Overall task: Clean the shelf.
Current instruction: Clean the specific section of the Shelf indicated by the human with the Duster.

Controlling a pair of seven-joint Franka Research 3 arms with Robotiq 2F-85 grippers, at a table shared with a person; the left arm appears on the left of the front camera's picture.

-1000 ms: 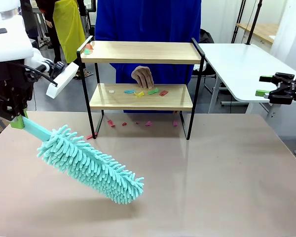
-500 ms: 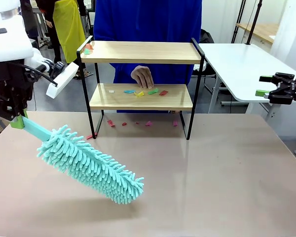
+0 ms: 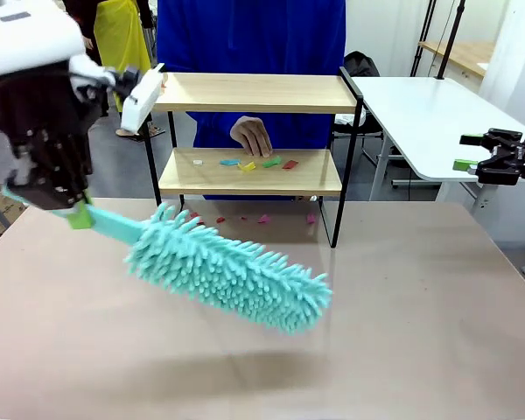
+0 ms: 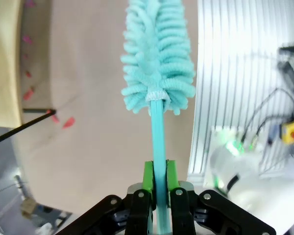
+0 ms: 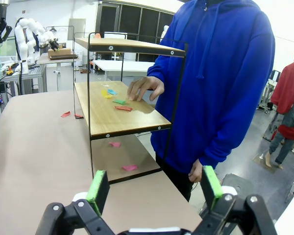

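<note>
The shelf (image 3: 252, 93) stands at the table's far side, two wooden boards in a black frame. Small coloured scraps (image 3: 255, 163) lie on its lower board, where a person's hand (image 3: 252, 136) rests. More scraps (image 3: 241, 219) lie on the table under it. My left gripper (image 3: 79, 214) is shut on the handle of a teal fluffy duster (image 3: 232, 273), whose head hangs over the table in front of the shelf. In the left wrist view the green pads (image 4: 147, 177) clamp the handle below the duster head (image 4: 159, 54). My right gripper (image 3: 466, 150) is open at the far right, and the shelf (image 5: 121, 111) lies ahead of its spread fingers (image 5: 98, 188).
A person in a blue hoodie (image 5: 220, 83) stands behind the shelf. A second white table (image 3: 429, 109) sits at the back right. The brown tabletop (image 3: 402, 332) in front of the shelf is bare to the right of the duster.
My left arm has swung right and closer to the shelf, carrying the duster head from the table's left to its middle. The right gripper and the person's hand have stayed put.
</note>
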